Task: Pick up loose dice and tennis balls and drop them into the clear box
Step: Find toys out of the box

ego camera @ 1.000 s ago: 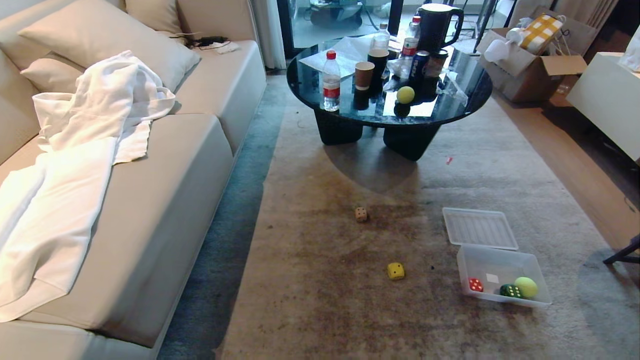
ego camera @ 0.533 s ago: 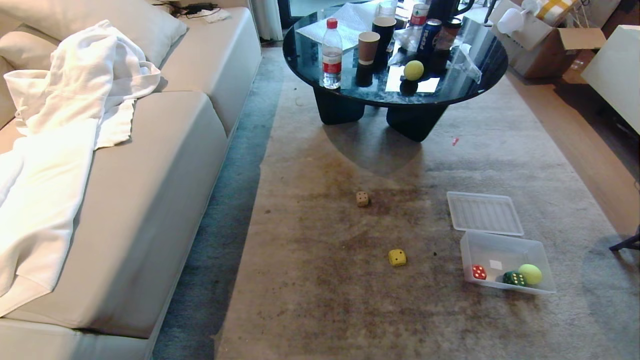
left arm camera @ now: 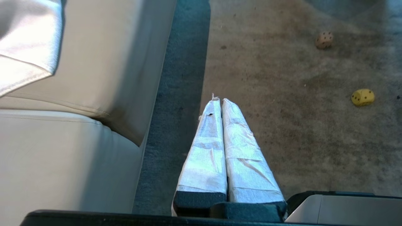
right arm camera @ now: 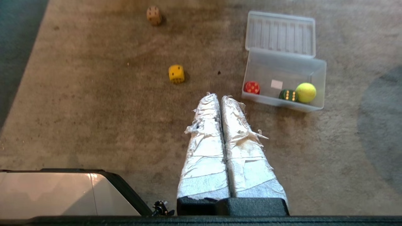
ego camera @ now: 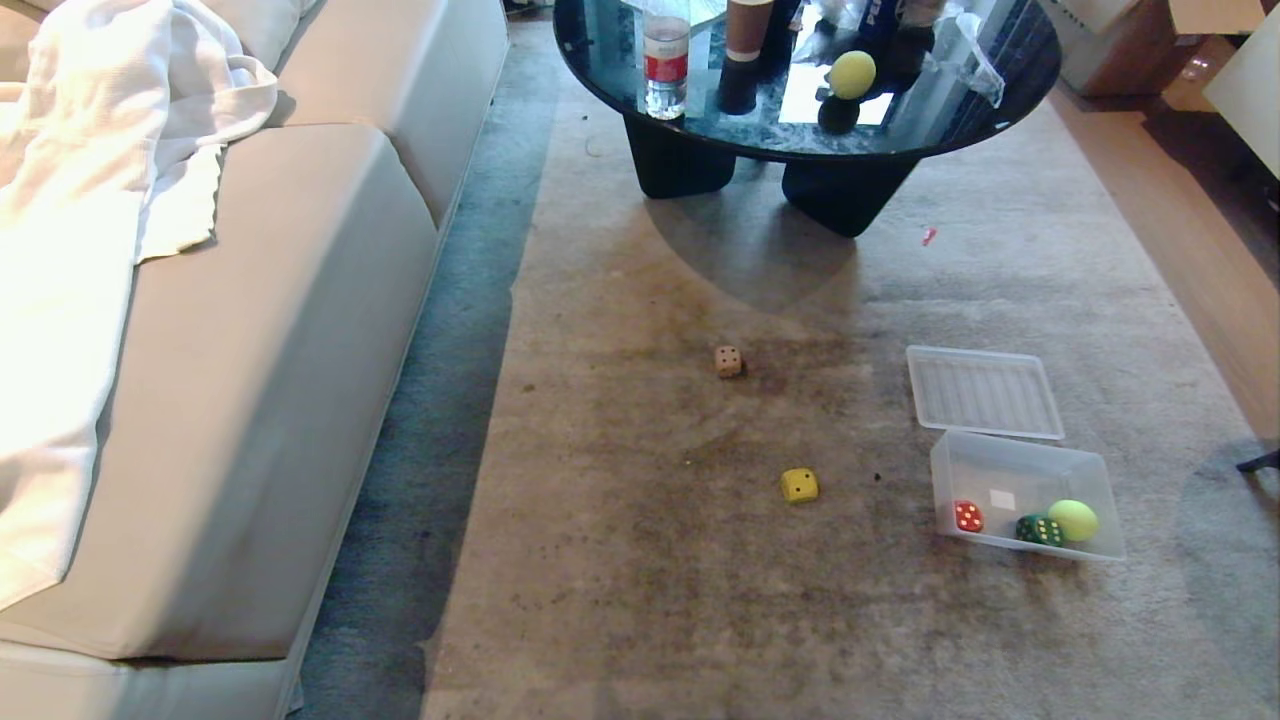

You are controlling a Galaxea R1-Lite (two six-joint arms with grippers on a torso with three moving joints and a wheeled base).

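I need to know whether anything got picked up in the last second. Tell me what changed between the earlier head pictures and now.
Only the camera moved: the head view tipped further down, so the whole scene slid up the picture. Nothing was taken or let go. The tan die and yellow die lie on the rug, the clear box keeps its contents, and one tennis ball sits on the glass table.

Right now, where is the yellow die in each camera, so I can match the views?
Head view: yellow die on the rug, left of the clear box.
Left wrist view: yellow die near the right edge, rug beneath.
Right wrist view: yellow die beyond the shut right gripper.
Shared landmark: tan die, farther out.
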